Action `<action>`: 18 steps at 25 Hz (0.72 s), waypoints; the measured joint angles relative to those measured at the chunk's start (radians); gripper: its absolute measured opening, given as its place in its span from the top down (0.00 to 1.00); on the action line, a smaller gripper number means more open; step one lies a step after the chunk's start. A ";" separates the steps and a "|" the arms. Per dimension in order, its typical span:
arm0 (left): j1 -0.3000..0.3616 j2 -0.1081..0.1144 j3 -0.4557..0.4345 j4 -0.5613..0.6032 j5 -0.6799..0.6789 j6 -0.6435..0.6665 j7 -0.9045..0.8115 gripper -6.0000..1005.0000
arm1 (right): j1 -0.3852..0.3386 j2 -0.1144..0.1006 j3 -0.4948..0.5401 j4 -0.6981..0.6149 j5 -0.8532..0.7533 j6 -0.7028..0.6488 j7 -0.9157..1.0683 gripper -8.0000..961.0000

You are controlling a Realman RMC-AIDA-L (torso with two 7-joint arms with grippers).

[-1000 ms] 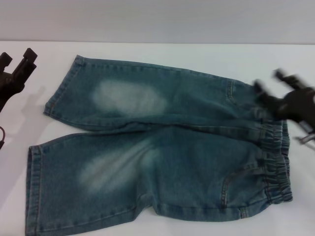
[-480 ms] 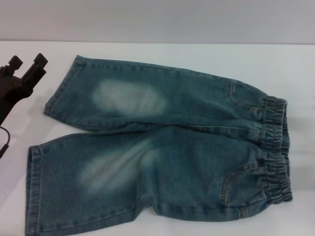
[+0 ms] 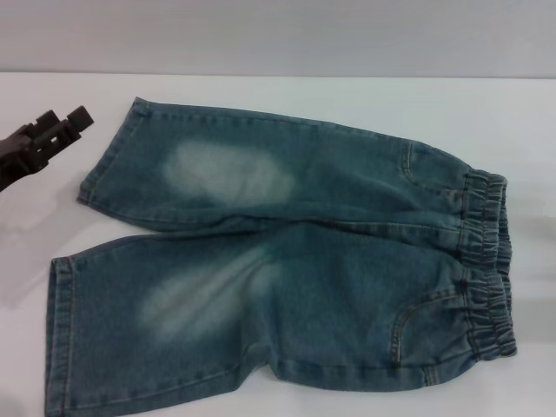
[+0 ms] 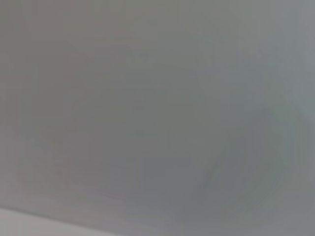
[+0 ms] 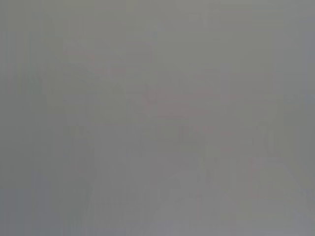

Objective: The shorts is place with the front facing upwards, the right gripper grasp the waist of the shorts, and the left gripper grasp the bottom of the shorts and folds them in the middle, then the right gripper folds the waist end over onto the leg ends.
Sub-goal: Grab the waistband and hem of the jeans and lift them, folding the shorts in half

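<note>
The shorts (image 3: 278, 261) lie flat and spread on the white surface (image 3: 347, 95), front side up, both pale faded thigh patches and a curved front pocket showing. The waist of the shorts (image 3: 486, 261), a ruched elastic band, lies at the robot's right; the bottom of the shorts (image 3: 61, 334), two flat stitched hems, lies at the robot's left. The garment has not shifted over the last second.

The left tool (image 3: 62, 122) hovers at the left edge of the head view, just beside the farther leg hem but apart from the denim. Its two prongs sit wide apart and clasp nothing. Half a second ago it stood more upright with the prongs pointing up; now it is tipped over, prongs pointing toward the shorts.

The right tool was over the waistband a second ago, blurred; it has since left the head view. Both wrist views show only a featureless grey.
</note>
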 joint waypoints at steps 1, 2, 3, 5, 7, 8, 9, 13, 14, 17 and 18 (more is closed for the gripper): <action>-0.006 0.005 0.036 0.027 0.000 0.015 -0.048 0.18 | -0.001 0.000 0.002 0.000 0.000 0.007 0.000 0.37; -0.014 0.013 0.102 0.071 -0.001 0.037 -0.117 0.18 | -0.002 0.000 0.006 0.000 0.000 0.013 0.000 0.37; -0.020 0.017 0.149 0.102 -0.002 0.056 -0.169 0.18 | -0.002 0.000 0.009 -0.001 0.000 0.017 0.000 0.37; -0.028 0.026 0.244 0.171 -0.005 0.102 -0.279 0.18 | -0.002 0.000 0.013 -0.004 0.001 0.025 -0.005 0.37; -0.032 0.033 0.306 0.219 -0.005 0.134 -0.361 0.18 | -0.002 0.000 0.019 -0.007 0.001 0.029 -0.017 0.37; -0.034 0.039 0.350 0.247 -0.003 0.150 -0.412 0.18 | -0.001 0.000 0.022 -0.008 0.001 0.030 -0.023 0.37; -0.035 0.044 0.383 0.266 -0.002 0.158 -0.453 0.18 | 0.000 0.000 0.025 -0.010 0.001 0.031 -0.030 0.37; -0.031 0.072 0.495 0.330 -0.003 0.214 -0.653 0.18 | 0.007 0.000 0.033 -0.011 0.002 0.041 -0.064 0.37; -0.030 0.078 0.502 0.340 -0.003 0.237 -0.691 0.18 | 0.009 0.000 0.036 -0.011 0.002 0.043 -0.074 0.37; -0.020 0.097 0.531 0.362 0.000 0.298 -0.778 0.18 | 0.017 0.000 0.040 -0.009 0.002 0.050 -0.098 0.37; -0.017 0.104 0.544 0.366 0.000 0.312 -0.797 0.18 | 0.022 -0.001 0.041 -0.010 0.002 0.056 -0.103 0.37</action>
